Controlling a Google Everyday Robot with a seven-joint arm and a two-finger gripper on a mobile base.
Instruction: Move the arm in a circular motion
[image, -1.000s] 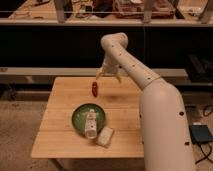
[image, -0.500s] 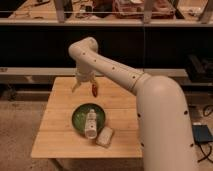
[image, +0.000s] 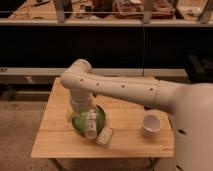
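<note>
Cream-white arm (image: 120, 90) of smooth rounded tubes rises above its gripper (image: 75, 114), whose grip cannot be told; round green bowl (image: 100, 116) just right.

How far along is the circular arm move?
Done: the arm has swung its bend from right to left above the table. In hand: the end effector hangs low at the left rim of the green bowl. Left: probably swinging back right toward the white cup to close the loop.

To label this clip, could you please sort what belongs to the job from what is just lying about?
Job: arm; gripper, low at the left rim of the green bowl.
Lying about: green bowl, white bottle, pale packet, white cup, wooden table.
</note>
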